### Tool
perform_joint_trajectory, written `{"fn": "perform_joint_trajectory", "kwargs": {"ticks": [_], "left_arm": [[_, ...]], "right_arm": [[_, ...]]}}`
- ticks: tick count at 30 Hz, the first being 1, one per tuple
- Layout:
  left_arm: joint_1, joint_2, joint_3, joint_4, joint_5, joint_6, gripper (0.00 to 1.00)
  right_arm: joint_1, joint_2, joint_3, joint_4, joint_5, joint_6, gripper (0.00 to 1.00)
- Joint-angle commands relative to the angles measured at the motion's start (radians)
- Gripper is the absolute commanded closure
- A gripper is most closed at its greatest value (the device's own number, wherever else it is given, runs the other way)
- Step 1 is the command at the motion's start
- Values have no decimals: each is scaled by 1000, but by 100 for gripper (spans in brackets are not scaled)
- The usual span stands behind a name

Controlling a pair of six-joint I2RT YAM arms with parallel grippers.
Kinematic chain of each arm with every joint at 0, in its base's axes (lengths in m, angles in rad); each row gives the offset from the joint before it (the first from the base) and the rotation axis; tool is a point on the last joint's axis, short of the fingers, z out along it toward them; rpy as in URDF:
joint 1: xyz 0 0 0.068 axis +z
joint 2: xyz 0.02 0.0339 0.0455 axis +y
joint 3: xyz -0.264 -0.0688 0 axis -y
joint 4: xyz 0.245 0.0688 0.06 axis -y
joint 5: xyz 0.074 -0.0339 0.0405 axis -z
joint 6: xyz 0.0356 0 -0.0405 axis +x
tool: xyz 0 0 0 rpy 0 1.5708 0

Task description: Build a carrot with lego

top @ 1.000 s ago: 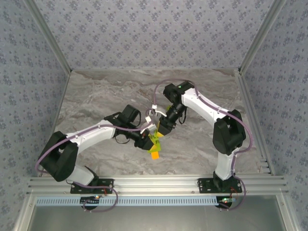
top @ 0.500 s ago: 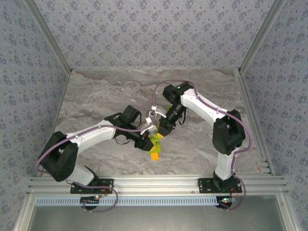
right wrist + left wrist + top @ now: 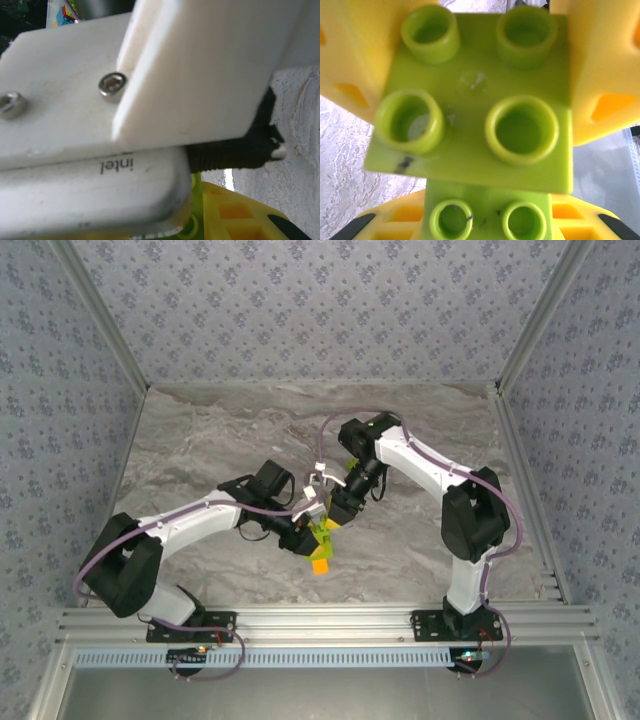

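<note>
The marble-patterned table (image 3: 200, 440) is seen from above, walled in by patterned panels. The left arm (image 3: 190, 520) and the right arm (image 3: 430, 470) are bent inward, and their wrists are brought together over the middle of the table, towards its near edge. In the right wrist view a white housing (image 3: 150, 75) with two screws and a grey module marked "intel" is pressed close to the lens. It appears to be the camera mount on the other wrist.

The left gripper (image 3: 310, 538) is closed on the carrot (image 3: 320, 548), which is held above the table between the two wrists. Its yellow fingers (image 3: 395, 222) are clamped on either side of a narrow lime-green piece (image 3: 487, 220), on which two studs are shown. The right gripper (image 3: 329, 520) is met from the far side. Its yellow fingers (image 3: 605, 75) are closed on the flanks of a four-stud lime-green brick (image 3: 475, 105), which is laid directly against the narrow piece.

From above, the orange brick (image 3: 320, 565) is seen at the near end of the carrot, below both grippers, with the green leaves at the gripped end. Whether the four-stud brick is fully seated cannot be told.
</note>
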Motion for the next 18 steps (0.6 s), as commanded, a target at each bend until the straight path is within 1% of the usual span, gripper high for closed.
{"fn": "perform_joint_trajectory", "kwargs": {"ticks": [1, 6, 14, 18], "left_arm": [[15, -11, 22, 26, 25, 18, 90], [16, -6, 26, 25, 21, 18, 90], [20, -3, 28, 23, 15, 15, 90], [21, -7, 27, 24, 15, 14, 89]], "right_arm": [[8, -21, -30, -90, 61, -26, 74], [24, -37, -38, -93, 59, -26, 74], [43, -61, -56, -81, 116, 23, 73], [48, -51, -70, -75, 111, 28, 73]]}}
